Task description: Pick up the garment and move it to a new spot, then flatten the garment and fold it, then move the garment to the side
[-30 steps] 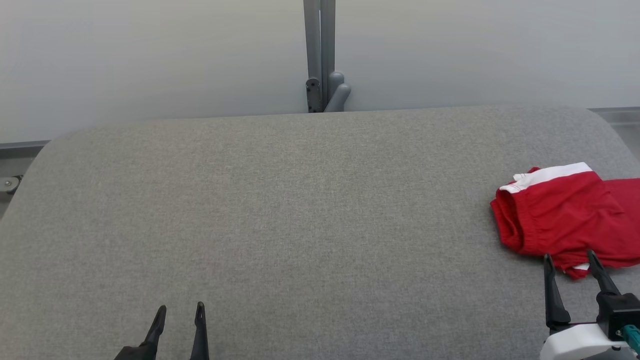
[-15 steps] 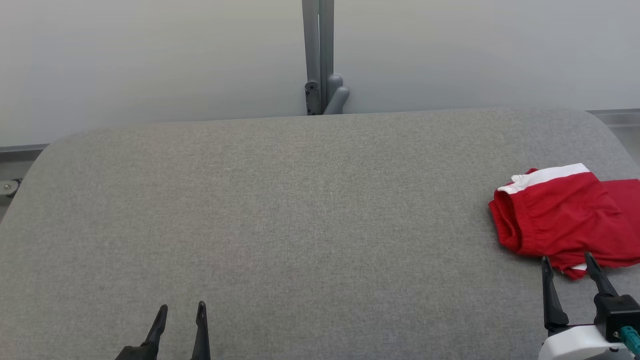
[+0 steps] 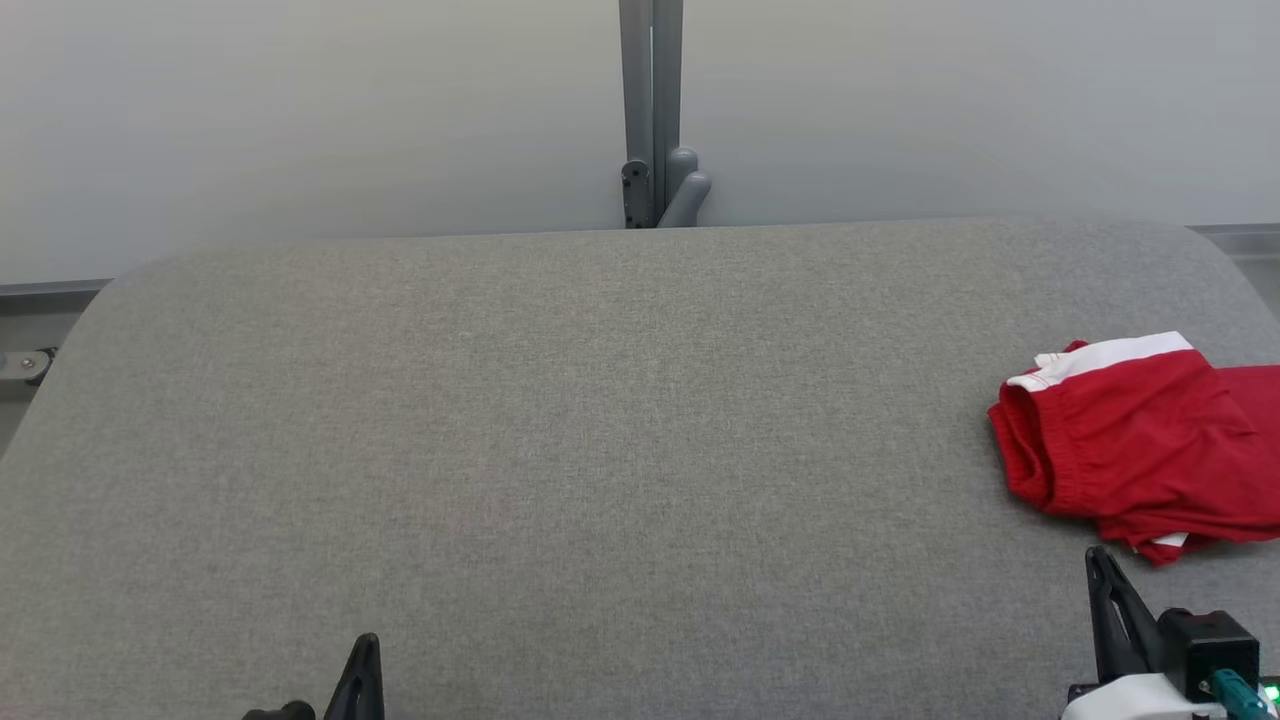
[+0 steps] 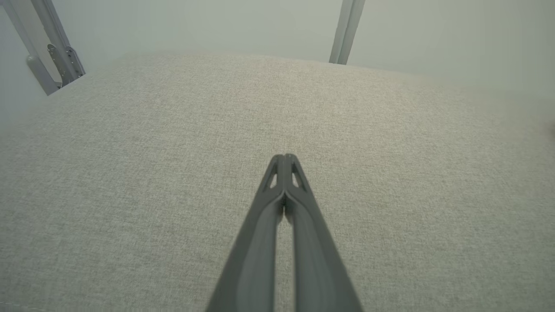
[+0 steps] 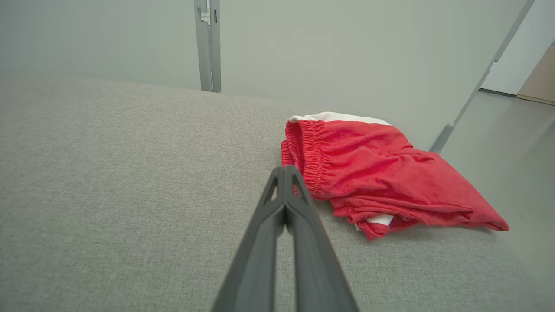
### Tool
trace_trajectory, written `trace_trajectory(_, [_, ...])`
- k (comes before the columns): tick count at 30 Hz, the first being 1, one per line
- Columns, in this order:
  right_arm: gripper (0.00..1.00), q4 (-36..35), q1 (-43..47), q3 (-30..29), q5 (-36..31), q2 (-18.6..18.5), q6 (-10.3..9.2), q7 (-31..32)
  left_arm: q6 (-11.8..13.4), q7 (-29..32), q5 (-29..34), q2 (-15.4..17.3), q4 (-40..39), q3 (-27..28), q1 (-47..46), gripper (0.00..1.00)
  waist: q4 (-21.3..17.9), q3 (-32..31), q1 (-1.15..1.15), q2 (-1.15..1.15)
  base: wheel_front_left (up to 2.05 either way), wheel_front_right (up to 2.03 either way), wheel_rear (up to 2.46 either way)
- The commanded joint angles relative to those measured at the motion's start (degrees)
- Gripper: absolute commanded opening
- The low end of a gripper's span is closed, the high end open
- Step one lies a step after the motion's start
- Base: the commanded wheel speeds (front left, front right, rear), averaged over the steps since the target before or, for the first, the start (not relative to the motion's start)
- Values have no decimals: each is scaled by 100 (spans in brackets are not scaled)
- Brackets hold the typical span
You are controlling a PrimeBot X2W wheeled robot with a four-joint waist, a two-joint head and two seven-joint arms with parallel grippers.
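Garment (image 3: 1140, 440), red with a white band, lies folded at the worktop's (image 3: 600, 420) right edge, seemingly set aside as finished, so left fingers (image 3: 365, 668) and right fingers (image 3: 1112, 610) rest pressed together, empty, at the near edge.

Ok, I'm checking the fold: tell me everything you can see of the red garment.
The red garment looks like soft shorts with a gathered elastic waistband and a white band. It lies folded in a wrinkled bundle at the right end of the grey fabric-covered table, white showing at its near edge. Only the table touches it.
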Motion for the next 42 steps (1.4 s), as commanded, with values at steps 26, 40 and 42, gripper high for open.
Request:
trace_trajectory(26, [0,-13,-434,-47,3400,-47,-2,782,-177,598,-2797,11,-154,210,-585,0,-43,76,0,0,0,0,0])
trace_trajectory(40, [0,29,-597,-67,4740,-49,-4,1106,-249,843,-3902,15,-180,295,-795,0,-65,115,0,0,0,0,0])
trace_trajectory(42, [0,34,-618,-69,4914,-49,-4,1153,-256,876,-4048,16,-184,306,-823,0,-68,121,0,0,0,0,0])
